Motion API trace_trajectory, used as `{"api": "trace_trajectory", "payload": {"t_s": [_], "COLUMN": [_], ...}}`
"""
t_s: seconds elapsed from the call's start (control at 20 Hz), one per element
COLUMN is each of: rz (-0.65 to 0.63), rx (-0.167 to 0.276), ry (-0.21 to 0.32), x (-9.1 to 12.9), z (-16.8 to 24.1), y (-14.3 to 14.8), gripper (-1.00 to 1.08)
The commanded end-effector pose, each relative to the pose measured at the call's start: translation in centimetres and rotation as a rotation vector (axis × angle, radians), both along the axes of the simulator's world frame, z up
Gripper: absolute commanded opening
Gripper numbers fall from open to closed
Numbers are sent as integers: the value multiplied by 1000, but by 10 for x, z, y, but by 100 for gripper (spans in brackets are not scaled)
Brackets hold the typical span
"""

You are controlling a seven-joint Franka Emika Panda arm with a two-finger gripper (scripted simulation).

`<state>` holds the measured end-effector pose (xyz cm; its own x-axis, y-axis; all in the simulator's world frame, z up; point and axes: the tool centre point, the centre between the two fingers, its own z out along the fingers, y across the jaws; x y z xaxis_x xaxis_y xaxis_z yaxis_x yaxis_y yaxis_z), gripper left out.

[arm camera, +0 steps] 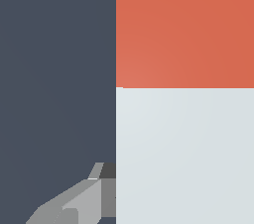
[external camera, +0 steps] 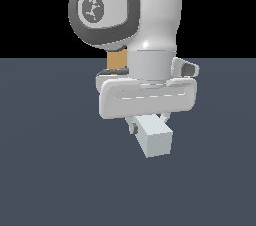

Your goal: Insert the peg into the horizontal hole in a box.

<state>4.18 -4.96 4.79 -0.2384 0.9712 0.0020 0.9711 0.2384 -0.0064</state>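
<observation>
The peg (external camera: 156,137) is held in my gripper (external camera: 148,122), its white-grey end pointing toward the camera in the exterior view. In the wrist view the peg (arm camera: 184,153) fills most of the picture, white-grey with its red-orange end (arm camera: 184,27) beyond. One grey finger (arm camera: 79,200) shows pressed against the peg's side. The gripper is shut on the peg and holds it above the floor. Only a small tan part of the box (external camera: 117,60) shows behind the arm's wrist. The hole is hidden.
The arm's white body (external camera: 130,10) fills the upper middle of the exterior view and covers most of the box. A dark grey-blue floor (external camera: 50,170) spreads all around.
</observation>
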Motion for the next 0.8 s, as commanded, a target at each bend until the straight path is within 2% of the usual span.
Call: {"api": "trace_trajectory", "payload": {"t_s": [0.0,0.45,0.75], "rz": [-28,-148,-199], "rx": [0,0,-1], "ry": [-6,-7,-7], "x": [-4,-20,-24], "z": [14,59,78], "y": [14,71,97], "gripper": [-100,-100,-100]}}
